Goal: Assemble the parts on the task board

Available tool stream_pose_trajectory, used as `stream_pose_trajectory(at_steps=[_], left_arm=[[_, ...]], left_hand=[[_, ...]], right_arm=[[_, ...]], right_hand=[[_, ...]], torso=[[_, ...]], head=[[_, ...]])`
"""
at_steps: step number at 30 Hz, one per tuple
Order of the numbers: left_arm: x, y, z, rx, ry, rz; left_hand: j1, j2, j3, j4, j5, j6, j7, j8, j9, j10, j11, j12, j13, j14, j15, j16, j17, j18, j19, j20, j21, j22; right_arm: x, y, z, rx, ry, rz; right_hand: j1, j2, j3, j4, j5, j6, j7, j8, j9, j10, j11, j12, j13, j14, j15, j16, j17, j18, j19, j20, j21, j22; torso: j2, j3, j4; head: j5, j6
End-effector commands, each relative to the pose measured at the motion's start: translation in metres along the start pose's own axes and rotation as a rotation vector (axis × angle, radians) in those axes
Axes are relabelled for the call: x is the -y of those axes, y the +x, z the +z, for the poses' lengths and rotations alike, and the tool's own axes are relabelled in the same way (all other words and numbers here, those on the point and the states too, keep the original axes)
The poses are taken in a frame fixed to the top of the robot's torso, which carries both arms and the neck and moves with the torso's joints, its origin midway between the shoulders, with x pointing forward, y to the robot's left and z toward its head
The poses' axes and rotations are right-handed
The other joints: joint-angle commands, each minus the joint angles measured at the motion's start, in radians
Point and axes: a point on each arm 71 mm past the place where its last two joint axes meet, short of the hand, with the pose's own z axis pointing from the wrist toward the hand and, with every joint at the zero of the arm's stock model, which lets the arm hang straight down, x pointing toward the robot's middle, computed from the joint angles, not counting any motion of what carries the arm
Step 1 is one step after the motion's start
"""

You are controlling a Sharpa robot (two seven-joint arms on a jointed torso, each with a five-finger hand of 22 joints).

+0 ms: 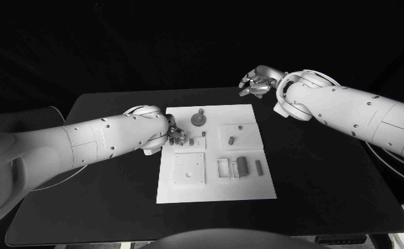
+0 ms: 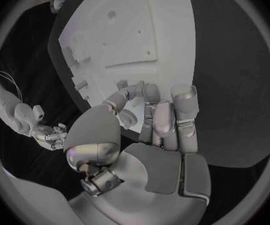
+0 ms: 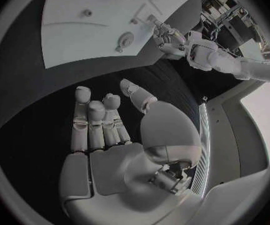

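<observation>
while the left hand (image 1: 174,134) hovers at the task board's (image 1: 215,193) left edge, whether its curled fingertips hold a part is unclear. the right hand (image 1: 259,81) hangs open, empty, beyond the board's far right corner. best lower slowly and keep any part upright.

White rounded arm shells w/ small dark screws, silver segmented fingers (image 3: 97,120), thin cables
</observation>
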Motion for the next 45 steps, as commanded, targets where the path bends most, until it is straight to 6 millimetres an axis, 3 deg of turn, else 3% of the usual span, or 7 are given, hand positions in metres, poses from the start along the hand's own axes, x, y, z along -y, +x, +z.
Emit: stream_pose_trajectory(at_steps=[1, 45], left_arm=[[0.0016, 0.0005, 0.0001, 0.006, 0.009, 0.008], [0.0047, 0.0021, -0.0006, -0.002, 0.021, 0.046]], left_hand=[[0.003, 0.01, 0.003, 0.0, 0.007, -0.004, -0.002, 0.004, 0.001, 0.018, -0.023, 0.004, 0.001, -0.02, -0.015, -0.002, 0.001, 0.064, 0.007, -0.007, -0.005, -0.001], [0.016, 0.008, 0.003, -0.01, 0.01, -0.004, -0.003, 0.008, -0.003, 0.019, -0.024, 0.005, -0.001, -0.018, -0.016, -0.003, -0.001, 0.064, 0.008, -0.008, -0.006, -0.001]], right_arm=[[-0.0008, 0.0012, -0.0001, -0.012, -0.006, -0.007], [-0.0002, 0.001, 0.0, -0.012, -0.004, -0.007]], right_hand=[[-0.003, 0.011, 0.003, 0.0, 0.007, 0.003, 0.007, 0.007, -0.001, -0.007, 0.001, 0.006, -0.001, 0.0, -0.005, 0.007, -0.001, 0.011, 0.0, -0.003, -0.004, 0.014], [-0.003, 0.01, 0.003, 0.0, 0.007, 0.003, 0.007, 0.007, -0.001, -0.007, 0.002, 0.006, -0.002, 0.0, -0.005, 0.007, -0.002, 0.011, 0.0, -0.004, -0.004, 0.014]], torso=[[0.0, 0.0001, 0.0001], [0.0, -0.0002, 0.0004]], head=[[0.0, 0.0], [-0.002, -0.004]])
